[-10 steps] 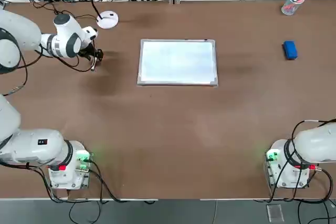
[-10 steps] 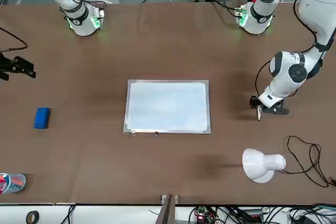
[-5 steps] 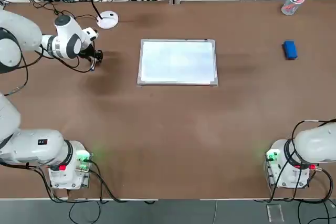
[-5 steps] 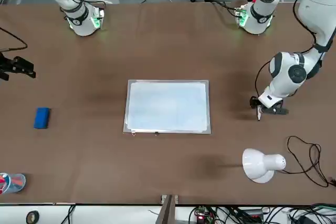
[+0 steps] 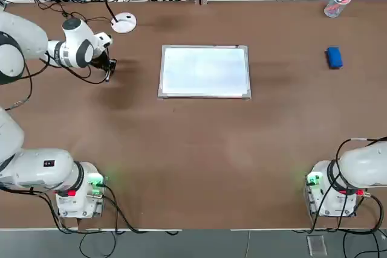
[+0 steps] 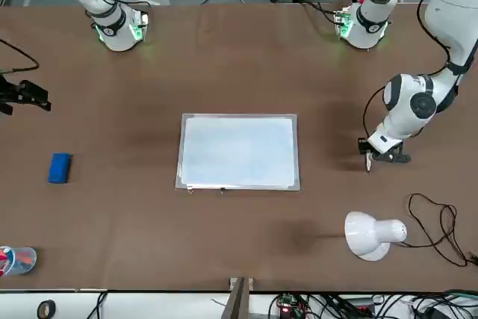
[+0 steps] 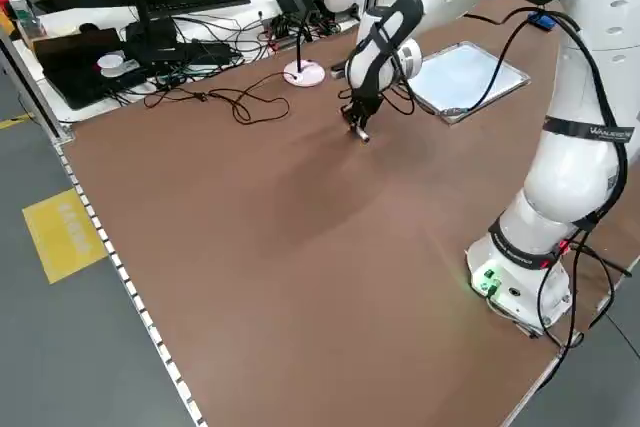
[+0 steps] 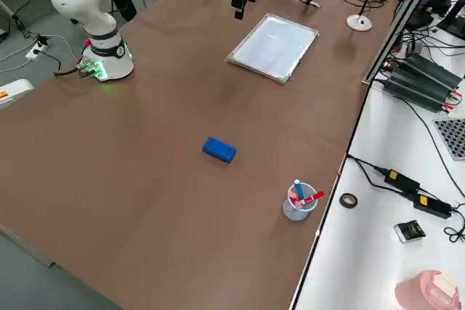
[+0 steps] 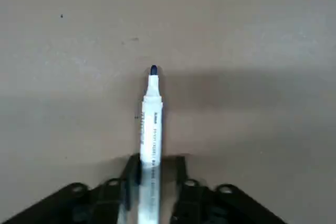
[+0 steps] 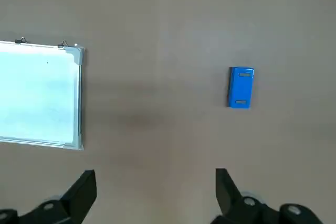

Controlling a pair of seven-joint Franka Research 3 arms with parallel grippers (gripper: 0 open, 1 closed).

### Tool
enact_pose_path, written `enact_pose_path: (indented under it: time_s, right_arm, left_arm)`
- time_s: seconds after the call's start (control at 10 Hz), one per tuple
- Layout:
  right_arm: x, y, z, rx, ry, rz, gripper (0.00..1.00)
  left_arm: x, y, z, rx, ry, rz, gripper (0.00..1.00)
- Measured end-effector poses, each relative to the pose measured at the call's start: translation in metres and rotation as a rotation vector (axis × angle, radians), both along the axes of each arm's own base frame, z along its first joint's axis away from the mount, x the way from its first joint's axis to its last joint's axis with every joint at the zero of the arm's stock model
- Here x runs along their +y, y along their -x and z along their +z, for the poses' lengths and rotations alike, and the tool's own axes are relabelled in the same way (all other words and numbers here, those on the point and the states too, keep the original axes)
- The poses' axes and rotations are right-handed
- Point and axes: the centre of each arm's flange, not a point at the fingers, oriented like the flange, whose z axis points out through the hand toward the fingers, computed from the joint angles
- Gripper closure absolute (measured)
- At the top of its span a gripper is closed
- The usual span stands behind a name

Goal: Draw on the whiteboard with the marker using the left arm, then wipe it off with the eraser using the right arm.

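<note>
Left claw [image 9: 158,162] is hovering low near the lamp [image 6: 366,235], jaws standing apart around marker [image 9: 151,140]; one side is touching, the other is showing a gap. Task is sitting at pickup, judging by this. Whiteboard [image 5: 204,72] is lying mid-counter, showing no strokes; drawing and wiping are both pending. Right claw [image 10: 156,171] is waiting apart, empty, on the right; eraser [image 5: 334,58] is resting right of the board. Marker barrel is carrying print, too small to read.
</note>
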Motion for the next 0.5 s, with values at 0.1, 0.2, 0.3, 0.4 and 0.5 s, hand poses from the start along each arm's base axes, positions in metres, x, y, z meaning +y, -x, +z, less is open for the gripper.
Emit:
enact_pose_path:
  time_s: [0.1, 0.2, 0.3, 0.4, 0.5]
  right_arm:
    - [0.0, 0.0, 0.0, 0.0, 0.0, 0.001, 0.0]
    - [-0.0001, 0.0, 0.0, 0.0, 0.0, 0.002, 0.0]
    - [-0.0001, 0.0, 0.0, 0.0, 0.0, 0.003, 0.0]
    - [-0.0001, 0.0, 0.0, 0.0, 0.0, 0.003, 0.0]
    - [-0.0002, 0.0, 0.0, 0.0, 0.0, 0.004, 0.0]
  left_arm:
    - [0.0007, 0.0001, 0.0001, 0.004, -0.001, 0.001, 0.83]
    - [0.0015, 0.0004, 0.0, 0.009, -0.002, 0.002, 0.83]
    - [0.002, 0.0004, 0.0001, 0.012, -0.002, 0.003, 0.83]
    - [0.0025, 0.0003, 0.0001, 0.018, -0.004, 0.005, 0.83]
    - [0.003, -0.0001, 0.0005, 0.027, -0.005, 0.01, 0.83]
